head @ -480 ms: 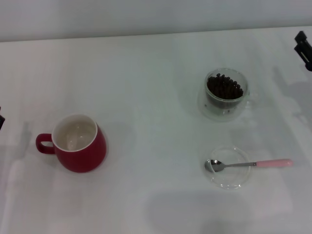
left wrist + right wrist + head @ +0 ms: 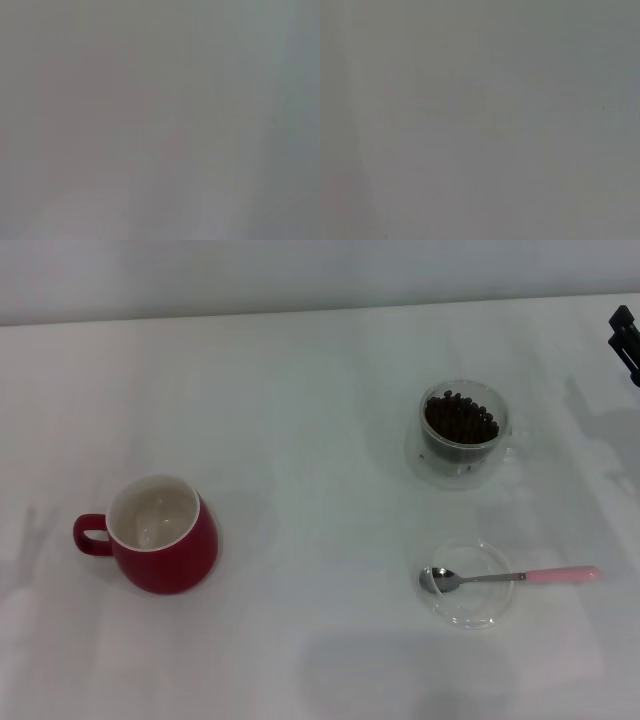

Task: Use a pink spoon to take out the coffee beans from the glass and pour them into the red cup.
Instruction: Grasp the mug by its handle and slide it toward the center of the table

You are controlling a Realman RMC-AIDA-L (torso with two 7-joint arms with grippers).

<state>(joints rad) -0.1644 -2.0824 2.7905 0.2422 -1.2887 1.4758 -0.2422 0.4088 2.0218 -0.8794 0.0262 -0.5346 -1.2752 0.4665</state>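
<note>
In the head view the red cup (image 2: pixel 160 535) stands at the left, white inside, loop handle pointing left. The glass (image 2: pixel 463 432) stands at the right and holds a heap of coffee beans (image 2: pixel 460 418). The pink spoon (image 2: pixel 510 577) lies nearer the front right, its silver bowl in a flat clear glass dish (image 2: pixel 472 585), its pink handle pointing right. A dark part of my right gripper (image 2: pixel 627 340) shows at the right edge, far from the spoon. My left gripper is out of view. Both wrist views show only plain grey.
Everything stands on a white table (image 2: pixel 300 420) that runs back to a pale wall. The cup and the glass stand wide apart.
The dark bit of my left arm at the left edge has gone out of view. My right gripper has shifted slightly towards the right edge. The objects have not moved.
</note>
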